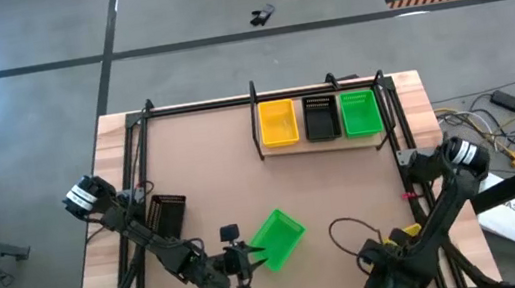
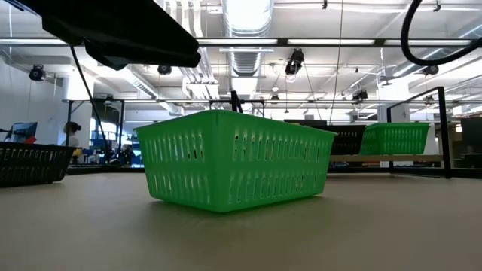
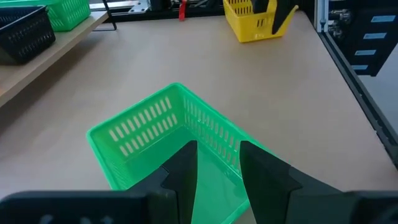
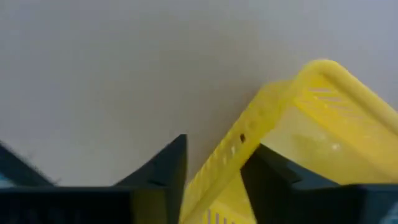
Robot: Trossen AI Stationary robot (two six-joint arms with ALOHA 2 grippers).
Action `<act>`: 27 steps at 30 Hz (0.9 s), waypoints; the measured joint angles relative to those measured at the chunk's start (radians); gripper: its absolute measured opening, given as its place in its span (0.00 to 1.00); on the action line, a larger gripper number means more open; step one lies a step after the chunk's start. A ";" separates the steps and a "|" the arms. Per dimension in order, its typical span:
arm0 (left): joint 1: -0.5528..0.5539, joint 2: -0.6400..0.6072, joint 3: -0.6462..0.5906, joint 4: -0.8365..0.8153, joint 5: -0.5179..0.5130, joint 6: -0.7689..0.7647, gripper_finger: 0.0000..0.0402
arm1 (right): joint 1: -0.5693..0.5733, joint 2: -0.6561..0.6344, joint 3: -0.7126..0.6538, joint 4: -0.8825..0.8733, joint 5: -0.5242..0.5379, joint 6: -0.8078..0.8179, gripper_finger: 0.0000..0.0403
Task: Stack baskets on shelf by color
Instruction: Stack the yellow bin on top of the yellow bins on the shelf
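A green basket [image 1: 279,236] [image 2: 233,158] [image 3: 149,130] stands on its base, turned askew, on the tabletop near the near edge. My left gripper [image 1: 251,256] [image 3: 217,168] is at its near-left side, part open. To the right, my right gripper [image 1: 398,243] [image 4: 214,168] is closing on a yellow basket [image 1: 408,233] [image 4: 323,118] [image 3: 252,22]. The shelf [image 1: 324,147] at the far side carries a yellow basket [image 1: 278,123], a black one [image 1: 321,118] and a green one [image 1: 360,113], side by side. My left gripper hovers above the green basket, both fingers clear of its walls. It comes slanting down from the left. The basket rests on the table. My right gripper straddles the yellow basket's side wall [image 4: 230,149] at the rim, one finger [image 4: 273,171] inside and one [image 4: 165,162] outside. In the left wrist view the basket's base looks to be on the table.
A black basket [image 1: 166,214] [image 2: 30,162] sits on the table's left part, beside the left arm. A dark cable loop [image 1: 346,233] lies between the two grippers. Black metal posts [image 1: 390,115] frame the shelf. Bare tabletop lies between the green basket and the shelf.
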 joint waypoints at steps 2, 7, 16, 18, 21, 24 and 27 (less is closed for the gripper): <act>0.000 0.000 0.002 0.001 0.000 0.000 0.26 | -0.013 0.022 0.018 -0.023 0.000 -0.045 0.25; -0.019 -0.003 0.003 0.000 0.000 0.003 0.26 | -0.059 0.054 0.100 -0.023 0.111 -0.322 0.04; -0.058 -0.023 0.002 -0.003 -0.059 0.007 0.26 | -0.246 0.002 0.324 -0.143 0.675 -1.103 0.02; -0.059 -0.023 0.002 -0.005 -0.059 0.006 0.26 | -0.327 -0.028 0.350 -0.145 0.755 -1.290 0.02; -0.058 -0.023 0.002 -0.007 -0.060 0.001 0.26 | -0.496 -0.069 0.364 -0.093 0.732 -1.569 0.02; -0.058 -0.023 0.002 -0.006 -0.061 0.001 0.26 | -0.688 -0.100 0.364 -0.037 0.636 -1.774 0.02; -0.058 -0.023 0.002 -0.001 -0.061 0.000 0.26 | -0.885 -0.107 0.364 0.010 0.458 -1.909 0.02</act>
